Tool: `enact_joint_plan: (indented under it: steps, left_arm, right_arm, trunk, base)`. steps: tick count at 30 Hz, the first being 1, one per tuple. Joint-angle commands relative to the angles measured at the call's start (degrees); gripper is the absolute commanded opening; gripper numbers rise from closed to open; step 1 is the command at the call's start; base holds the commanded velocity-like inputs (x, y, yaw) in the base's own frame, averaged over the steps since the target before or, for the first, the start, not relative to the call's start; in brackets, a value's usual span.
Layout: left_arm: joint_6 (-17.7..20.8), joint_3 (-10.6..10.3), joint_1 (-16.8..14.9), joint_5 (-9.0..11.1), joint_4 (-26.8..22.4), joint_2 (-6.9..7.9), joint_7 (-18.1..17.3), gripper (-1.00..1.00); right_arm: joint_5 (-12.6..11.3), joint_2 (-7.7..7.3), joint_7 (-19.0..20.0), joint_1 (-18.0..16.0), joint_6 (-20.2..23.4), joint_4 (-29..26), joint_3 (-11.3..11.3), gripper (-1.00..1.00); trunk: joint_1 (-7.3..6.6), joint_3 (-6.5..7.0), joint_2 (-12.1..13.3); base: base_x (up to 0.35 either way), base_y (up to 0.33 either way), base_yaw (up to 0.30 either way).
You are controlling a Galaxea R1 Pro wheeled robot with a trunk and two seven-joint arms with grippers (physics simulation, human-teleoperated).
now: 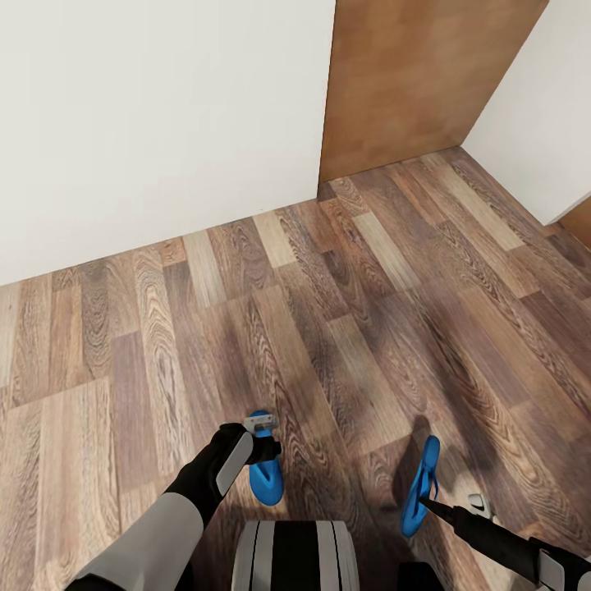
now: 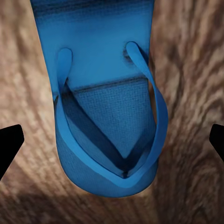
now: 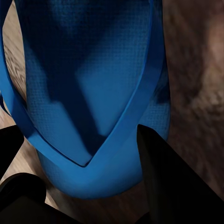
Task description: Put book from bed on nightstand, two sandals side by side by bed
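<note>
Two bright blue sandals show over the wood floor. One sandal (image 1: 267, 480) (image 2: 107, 93) lies flat, straps up, right under my left gripper (image 1: 264, 447) (image 2: 112, 140). That gripper is open, with its dark fingertips (image 2: 9, 142) spread wide on either side of the toe end and not touching it. The other sandal (image 1: 420, 484) (image 3: 88, 93) hangs tilted on its edge above the floor and casts a shadow. My right gripper (image 1: 424, 501) (image 3: 79, 163) is shut on its toe end by the strap. The bed, book and nightstand are out of view.
A white wall (image 1: 156, 123) runs across the back, with a brown wooden panel (image 1: 410, 82) in the corner and another white wall (image 1: 542, 107) at the right. Wood-plank floor (image 1: 328, 312) stretches ahead. My base (image 1: 295, 558) sits at the lower edge.
</note>
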Motion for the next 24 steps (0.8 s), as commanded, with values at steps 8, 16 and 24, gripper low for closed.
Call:
enact_joint_plan:
  steps: [8, 16, 24]
  left_arm:
    - [0.14, -0.09, -0.01, 0.59, -0.06, 0.0, 0.53, 1.0]
    - [-0.44, -0.09, -0.01, 0.59, -0.06, 0.0, 0.53, 1.0]
    - [-4.57, -0.09, -0.01, 0.57, 0.02, 0.0, 0.6, 1.0]
  right_arm:
    - [-0.66, 0.0, 0.19, -0.07, 0.7, 0.15, 0.42, -1.0]
    - [-0.65, 0.0, 0.19, -0.07, 0.7, 0.15, 0.42, -1.0]
    - [-0.65, 0.0, 0.19, -0.07, 0.7, 0.15, 0.42, -1.0]
  trunk:
    - [-0.01, -0.03, -0.01]
    - [-0.01, -0.03, -0.01]
    - [-0.01, -0.03, -0.01]
  base:
    - [0.0, 0.0, 0.0]
    - [0.0, 0.0, 0.0]
    - [0.0, 0.0, 0.0]
